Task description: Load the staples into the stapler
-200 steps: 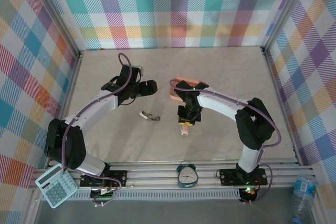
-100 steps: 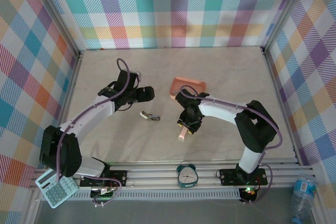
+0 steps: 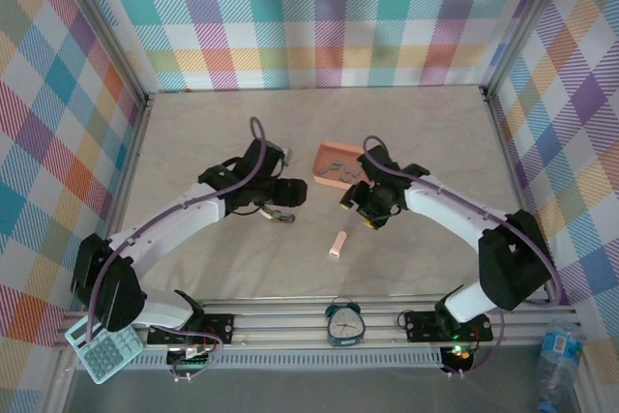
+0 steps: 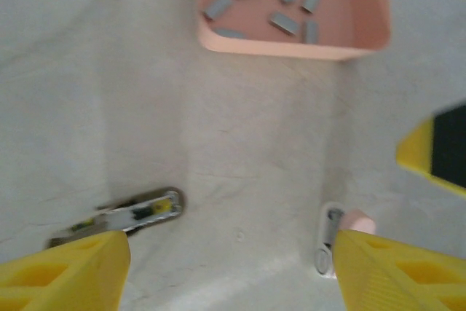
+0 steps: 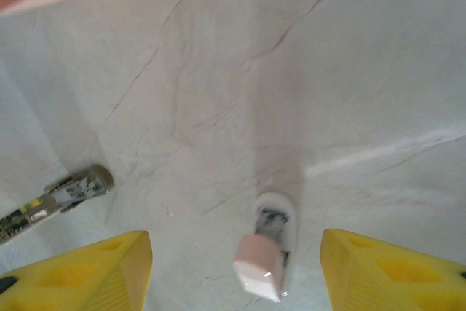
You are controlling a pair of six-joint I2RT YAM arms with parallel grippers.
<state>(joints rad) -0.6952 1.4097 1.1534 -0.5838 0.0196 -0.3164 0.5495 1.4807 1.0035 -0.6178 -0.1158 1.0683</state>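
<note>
Left pincer gapes wide, empty; staples lie in the pink tray ahead of it. Right pincer stands wide above the pink stapler on the surface.

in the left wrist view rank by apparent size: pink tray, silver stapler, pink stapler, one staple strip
1. pink tray
2. silver stapler
3. pink stapler; both staplers are partly hidden, so their order is unsure
4. staple strip
</note>
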